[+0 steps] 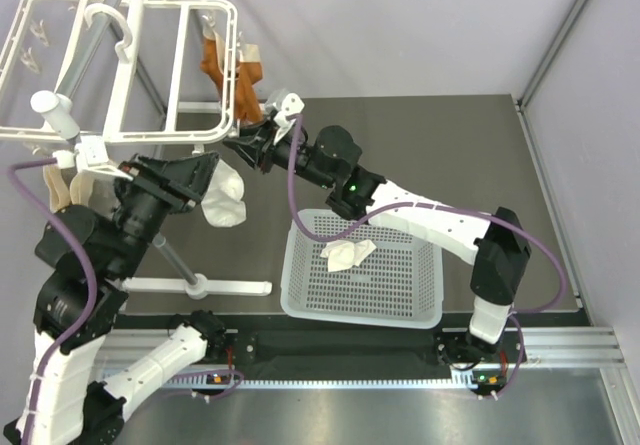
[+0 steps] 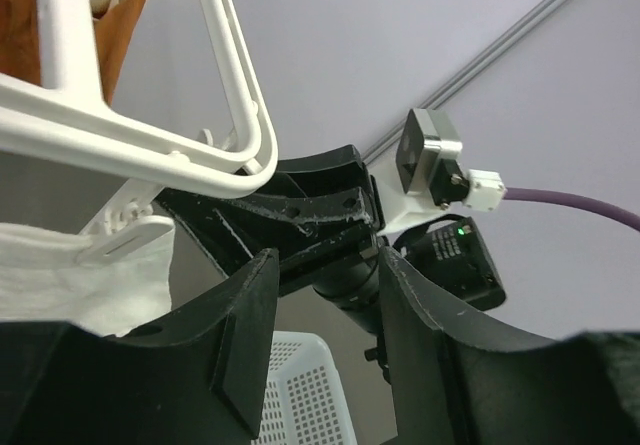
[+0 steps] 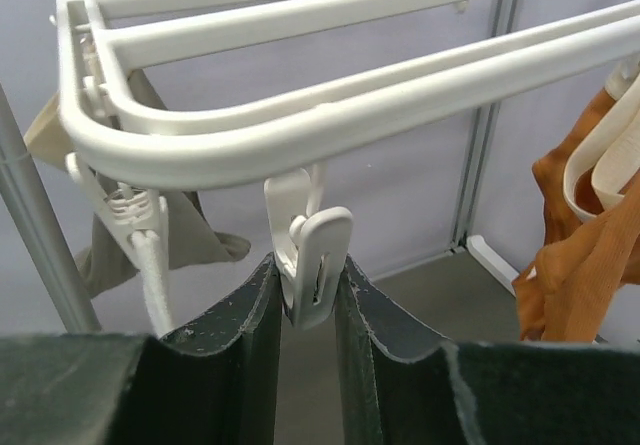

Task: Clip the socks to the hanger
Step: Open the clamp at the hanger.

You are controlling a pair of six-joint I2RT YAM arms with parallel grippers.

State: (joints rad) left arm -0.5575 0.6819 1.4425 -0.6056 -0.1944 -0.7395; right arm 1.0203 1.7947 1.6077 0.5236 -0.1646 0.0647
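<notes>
1. Top external view: the hanger (image 1: 120,80) stands at upper left on its pole stand (image 1: 180,265). Orange-brown socks (image 1: 225,80) and beige socks (image 1: 60,187) hang from its edges.
2. The first white sock (image 1: 226,198) hangs below the near edge of the frame, just beside the left gripper (image 1: 195,180). In the left wrist view a small white clip (image 2: 125,240) sits across the sock's top edge. The sock appears to be clipped, though the clip's bite on the fabric is not clearly shown.
3. The left gripper's fingers are spread, with nothing between them.
4. The right gripper (image 3: 310,277) has its fingers pressed against both sides of a free clip (image 3: 318,260). This clip hangs from the frame's rounded corner rail and holds no fabric.
5. The second white sock (image 1: 347,254) lies crumpled in the white perforated basket (image 1: 400,285), well apart from the hanger and touched by neither gripper.
6. Progress, as a judgement: about half done. One sock is probably hung. The other has yet to be lifted from the basket, brought to the pinched clip and fastened.
</notes>
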